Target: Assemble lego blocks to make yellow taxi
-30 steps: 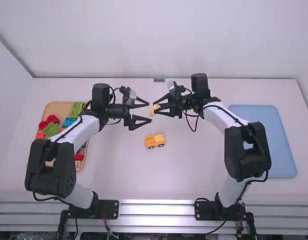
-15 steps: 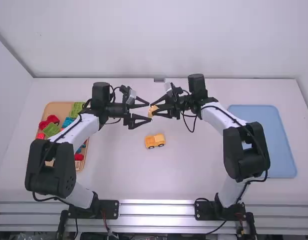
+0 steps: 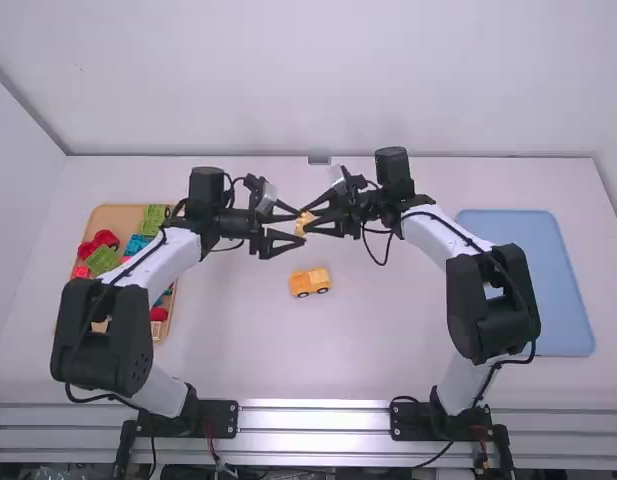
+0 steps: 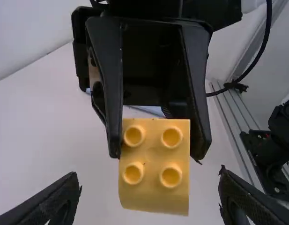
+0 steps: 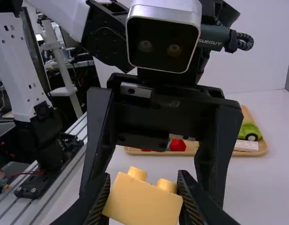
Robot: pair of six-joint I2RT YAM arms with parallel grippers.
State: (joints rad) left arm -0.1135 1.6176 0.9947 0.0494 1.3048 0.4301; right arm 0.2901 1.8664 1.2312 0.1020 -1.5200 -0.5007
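Note:
Above the table's middle, my right gripper is shut on a yellow block. Facing it, my left gripper stands open, its fingertips at either side of the block. In the left wrist view, the block shows four-stud face toward my open left gripper, with gaps at both sides. In the right wrist view, the block is pinched by my right gripper. On the table below stands a yellow-orange wheeled vehicle piece.
A wooden tray holding red, green and blue blocks lies at the left, partly under the left arm. At the right is a light blue tray, partly behind the right arm.
The right gripper has moved slightly left with the block in it. The left gripper has shifted slightly right, so its fingertips now reach the block's sides. The wheeled piece has not moved.

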